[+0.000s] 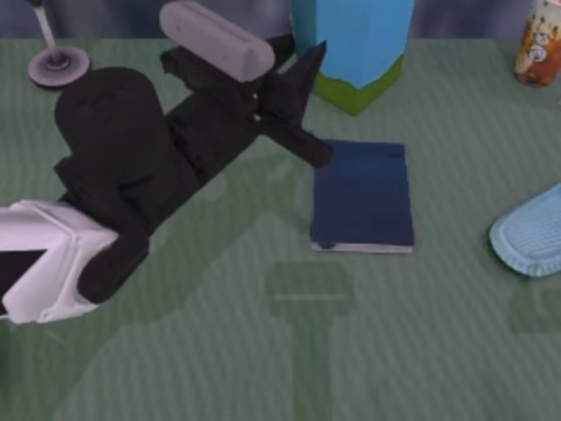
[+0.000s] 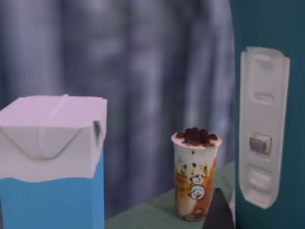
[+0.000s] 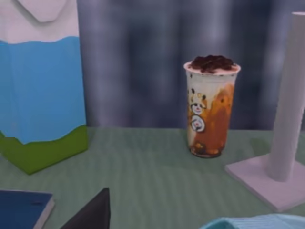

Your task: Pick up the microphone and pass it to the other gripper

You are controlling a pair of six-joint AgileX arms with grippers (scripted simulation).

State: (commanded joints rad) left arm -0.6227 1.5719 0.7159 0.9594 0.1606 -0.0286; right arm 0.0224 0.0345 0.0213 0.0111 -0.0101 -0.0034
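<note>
My left gripper (image 1: 294, 101), grasping the microphone (image 2: 263, 126), hangs over the green table (image 1: 219, 351) near the blue carton (image 1: 351, 44).

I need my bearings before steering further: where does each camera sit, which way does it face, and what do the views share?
Top: above the table, looking down; left arm and its gripper beside the book.
Left wrist: on the raised left arm, facing carton and cup; teal microphone close up, one finger.
Right wrist: low, facing carton, cup; one finger.
Shared: carton and cup appear in all three.
</note>
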